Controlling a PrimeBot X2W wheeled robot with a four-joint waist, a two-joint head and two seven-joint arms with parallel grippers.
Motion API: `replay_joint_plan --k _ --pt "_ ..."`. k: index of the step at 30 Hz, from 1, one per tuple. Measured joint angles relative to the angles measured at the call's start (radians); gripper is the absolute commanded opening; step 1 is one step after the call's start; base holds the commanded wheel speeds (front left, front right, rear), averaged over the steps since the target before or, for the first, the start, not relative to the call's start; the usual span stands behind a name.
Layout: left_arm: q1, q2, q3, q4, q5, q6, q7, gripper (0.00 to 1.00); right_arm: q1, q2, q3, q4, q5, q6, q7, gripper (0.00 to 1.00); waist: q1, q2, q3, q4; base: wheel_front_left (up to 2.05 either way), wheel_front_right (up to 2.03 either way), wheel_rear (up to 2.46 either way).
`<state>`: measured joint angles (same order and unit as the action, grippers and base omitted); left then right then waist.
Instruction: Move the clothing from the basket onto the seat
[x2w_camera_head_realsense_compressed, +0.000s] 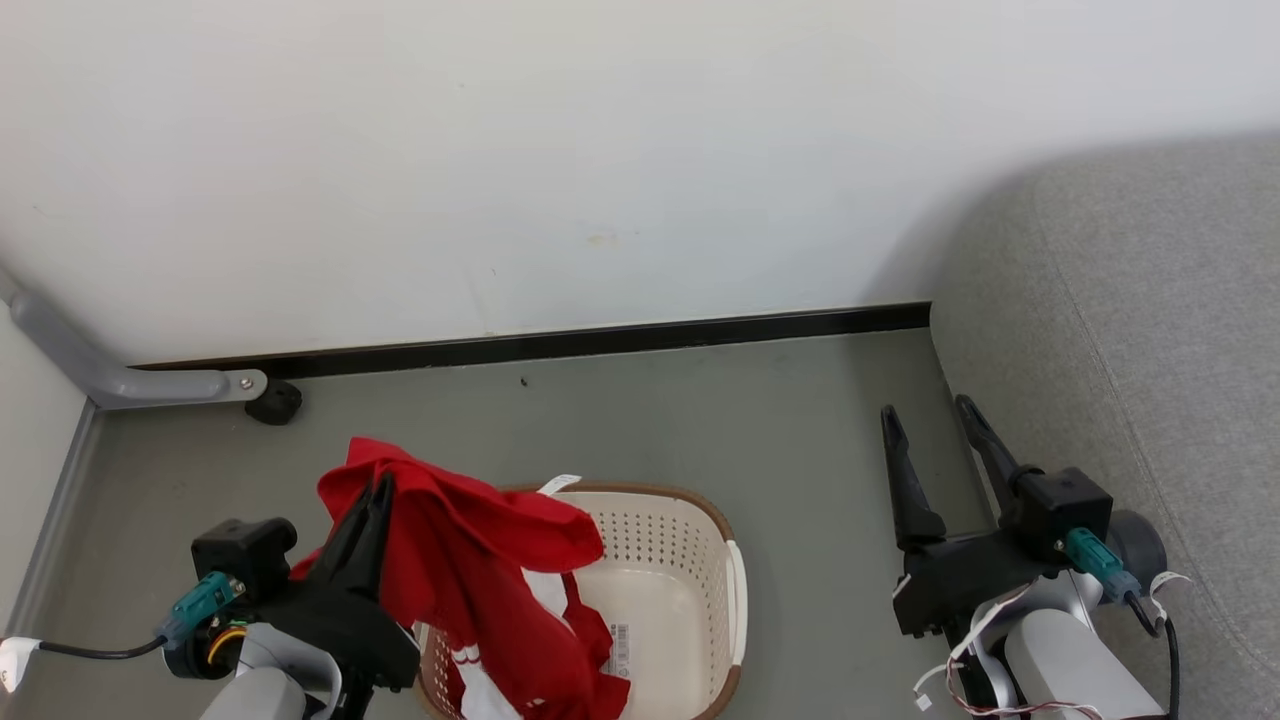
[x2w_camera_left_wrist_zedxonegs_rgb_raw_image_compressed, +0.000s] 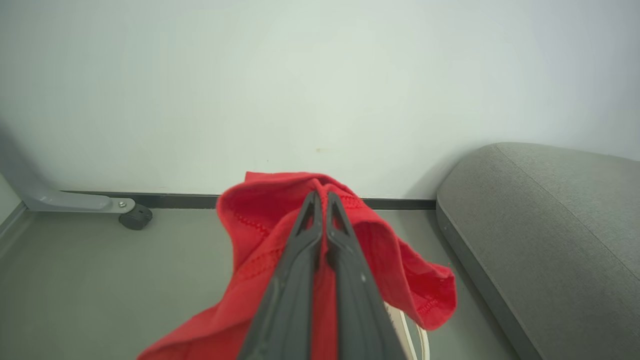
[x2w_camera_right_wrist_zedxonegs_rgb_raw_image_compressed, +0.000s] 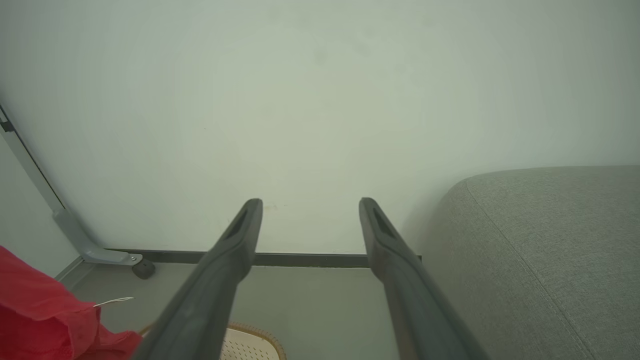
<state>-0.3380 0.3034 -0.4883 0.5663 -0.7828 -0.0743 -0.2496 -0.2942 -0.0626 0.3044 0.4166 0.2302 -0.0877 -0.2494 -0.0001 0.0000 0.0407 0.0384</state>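
My left gripper (x2w_camera_head_realsense_compressed: 381, 487) is shut on a bright-red garment (x2w_camera_head_realsense_compressed: 470, 560) and holds it above the left half of the cream perforated basket (x2w_camera_head_realsense_compressed: 690, 590). The cloth drapes down into the basket, with white panels showing low. In the left wrist view the closed fingers (x2w_camera_left_wrist_zedxonegs_rgb_raw_image_compressed: 320, 200) pinch a fold of the red garment (x2w_camera_left_wrist_zedxonegs_rgb_raw_image_compressed: 260, 230). My right gripper (x2w_camera_head_realsense_compressed: 926, 413) stands open and empty over the floor, between the basket and the grey sofa seat (x2w_camera_head_realsense_compressed: 1150, 330). The red cloth (x2w_camera_right_wrist_zedxonegs_rgb_raw_image_compressed: 45, 320) and the basket's rim (x2w_camera_right_wrist_zedxonegs_rgb_raw_image_compressed: 260, 340) show in the right wrist view.
A white wall with a black skirting strip (x2w_camera_head_realsense_compressed: 600, 340) closes the back. A grey metal leg with a black caster (x2w_camera_head_realsense_compressed: 275, 402) stands at the left by the wall. Grey floor (x2w_camera_head_realsense_compressed: 700, 420) lies open between the basket and the wall.
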Motion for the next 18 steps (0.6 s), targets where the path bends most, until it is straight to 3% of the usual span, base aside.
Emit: replay_joint_plan --k 18 --pt "-0.045 0.009 0.070 -0.194 0.097 -0.007 0.000 0.00 0.000 0.001 0.004 -0.016 -0.001 0.004 0.000 1.00 0.0002 0.0000 0.019 0.000 0.00 0.00 0.00"
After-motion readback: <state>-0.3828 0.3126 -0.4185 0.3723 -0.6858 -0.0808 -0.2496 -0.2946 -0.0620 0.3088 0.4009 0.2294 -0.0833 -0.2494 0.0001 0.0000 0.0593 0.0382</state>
